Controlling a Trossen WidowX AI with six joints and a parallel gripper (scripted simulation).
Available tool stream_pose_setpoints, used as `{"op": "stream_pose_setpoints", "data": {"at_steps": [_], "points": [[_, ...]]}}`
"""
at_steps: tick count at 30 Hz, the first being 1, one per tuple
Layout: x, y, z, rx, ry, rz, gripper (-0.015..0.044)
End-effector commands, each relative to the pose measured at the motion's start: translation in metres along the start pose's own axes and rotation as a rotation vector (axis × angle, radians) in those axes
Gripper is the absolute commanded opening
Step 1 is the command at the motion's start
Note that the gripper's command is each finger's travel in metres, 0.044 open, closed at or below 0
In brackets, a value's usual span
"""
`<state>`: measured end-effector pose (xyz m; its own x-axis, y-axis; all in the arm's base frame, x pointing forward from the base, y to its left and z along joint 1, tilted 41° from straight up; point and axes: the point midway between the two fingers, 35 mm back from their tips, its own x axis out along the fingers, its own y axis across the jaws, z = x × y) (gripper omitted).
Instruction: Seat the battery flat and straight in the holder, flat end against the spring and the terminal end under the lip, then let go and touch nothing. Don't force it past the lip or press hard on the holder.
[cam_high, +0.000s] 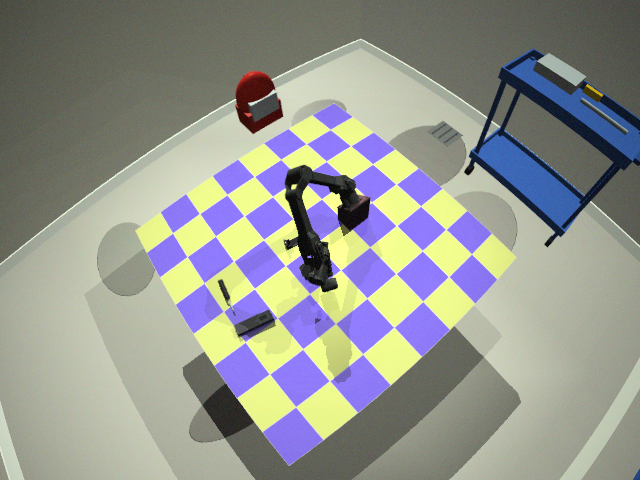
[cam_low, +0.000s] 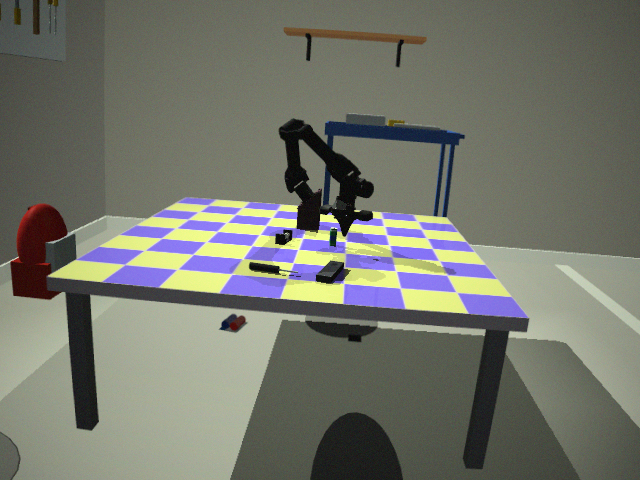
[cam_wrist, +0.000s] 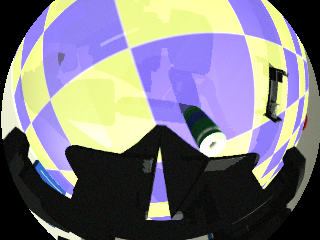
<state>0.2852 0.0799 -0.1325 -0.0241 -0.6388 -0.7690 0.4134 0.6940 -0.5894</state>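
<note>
Found the claw (cam_wrist: 159, 150) clenched tip to tip, with nothing between the fingers. Noted it hanging low over the middle of the surface (cam_low: 439, 289), pointed downward, somewhat toward the far edge in the exterior view.

Located the battery (cam_low: 333, 236) standing upright on the surface, long axis vertical, pale end cap uppermost. Placed it just beside the claw on the side of the left edge, apart from the fingertips and not touching them. Confirmed from the wrist view: battery (cam_wrist: 202, 128) just ahead and to the right of the closed tips, outside the line of closure. Judged that a grasp would call for reopening and shifting over the battery first.

Located the holder (cam_low: 283, 237) toward the left edge from the battery, near it but apart, with no battery in it. Marked the seating as not yet begun.

Recorded a screwdriver (cam_low: 266, 267) and a flat black box (cam_low: 330, 270) toward the near edge, well away from the claw.

Could not see the battery in the top view, hidden behind the arm. Made out the holder (cam_high: 293, 241) there only as a small dark sliver. Could not distinguish spring or lip in any view, nor tell the terminal end from the flat end with confidence.
</note>
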Motion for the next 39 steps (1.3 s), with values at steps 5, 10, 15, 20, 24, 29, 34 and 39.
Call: {"op": "stream_pose_setpoints", "data": {"at_steps": [5,10,15,20,24,29,34,39], "points": [[0.000,-0.011,0.002,-0.001,-0.005,-0.001,0.0000],[0.000,-0.019,0.003,-0.002,-0.005,-0.002,0.0000],[0.000,-0.028,0.003,-0.002,-0.005,-0.002,0.0000],[0.000,-0.036,0.003,-0.002,-0.005,-0.003,0.0000],[0.000,-0.042,0.003,-0.002,-0.005,-0.003,0.0000],[0.000,-0.050,0.002,-0.002,-0.005,-0.004,0.0000],[0.000,-0.059,0.002,-0.003,-0.005,-0.004,0.0000],[0.001,-0.067,0.001,-0.003,-0.005,-0.005,0.0000]]}}
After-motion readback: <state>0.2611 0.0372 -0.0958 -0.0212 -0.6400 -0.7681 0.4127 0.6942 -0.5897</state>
